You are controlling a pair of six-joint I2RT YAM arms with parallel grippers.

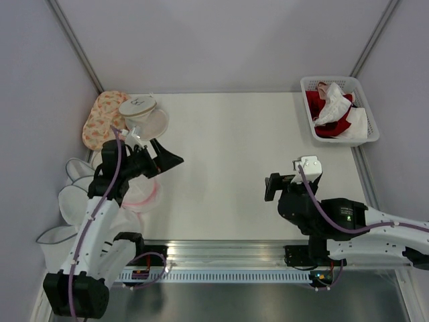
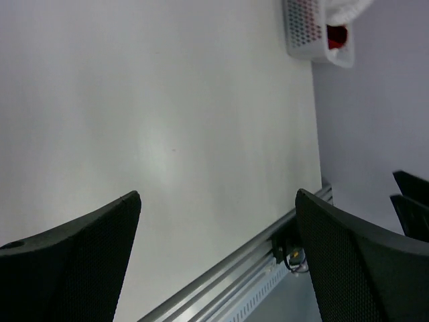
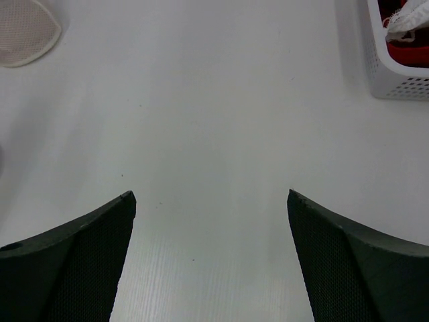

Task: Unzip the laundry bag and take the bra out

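The laundry bag [image 1: 143,195] is seen by the left edge of the bench [image 1: 228,147] (partly hidden under the left arm). The left hand [image 1: 170,156] and right hand [image 1: 271,186] are spread wide, released.

Overhead camera looks down; low wrist cameras share the basket [image 3: 402,77].

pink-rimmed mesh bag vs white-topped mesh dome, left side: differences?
Trim: the laundry bag has a pink rim; the white-topped dome shows no pink.
View: the laundry bag is largely hidden under the left arm; the dome is mostly exposed.
Place: the laundry bag lies nearer the arm bases; the dome sits farther back, beside the orange floral pouch.
Shared: both translucent mesh, neither gripped.
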